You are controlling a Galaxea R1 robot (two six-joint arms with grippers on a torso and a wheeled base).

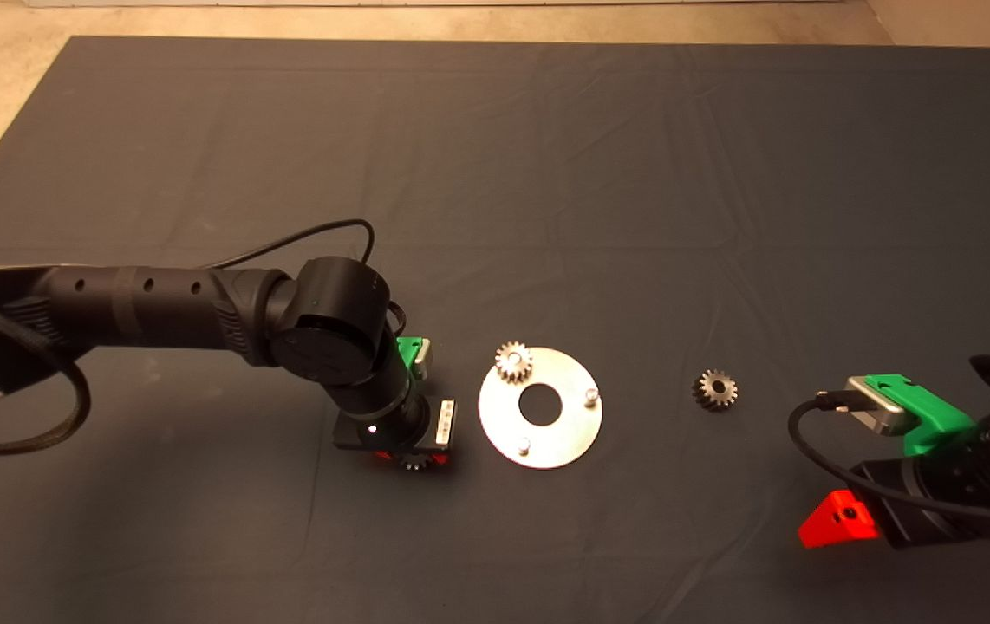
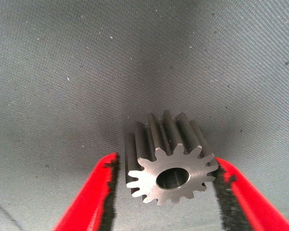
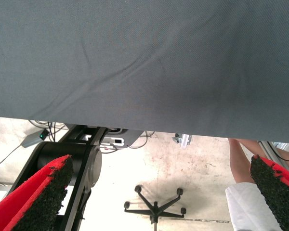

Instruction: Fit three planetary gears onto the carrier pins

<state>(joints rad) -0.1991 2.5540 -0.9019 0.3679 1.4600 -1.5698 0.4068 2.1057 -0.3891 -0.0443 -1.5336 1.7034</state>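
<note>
Left wrist view shows the left gripper (image 2: 166, 192) low over the mat (image 2: 86, 72), its red fingers (image 2: 94, 192) spread on either side of a silver planetary gear (image 2: 171, 166) lying between them. One pad looks to be touching the teeth and a narrow gap shows at the other, so a firm hold seems doubtful.

From the head view, this gripper (image 1: 413, 461) sits toward the mat's near edge, just left of the carrier disc (image 1: 560, 433). Another silver gear (image 1: 513, 360) is seated on the disc's far-left pin, while two carrier pins (image 1: 592, 396) stand bare. A darker grey gear (image 1: 714, 389) lies on the mat to the right of the disc, apart from it. At the near right edge waits the right gripper (image 3: 156, 192), its fingers wide apart and holding nothing. Beyond the mat its wrist view shows floor, a chair base (image 3: 154, 206) and a person's leg (image 3: 238, 159).
</note>
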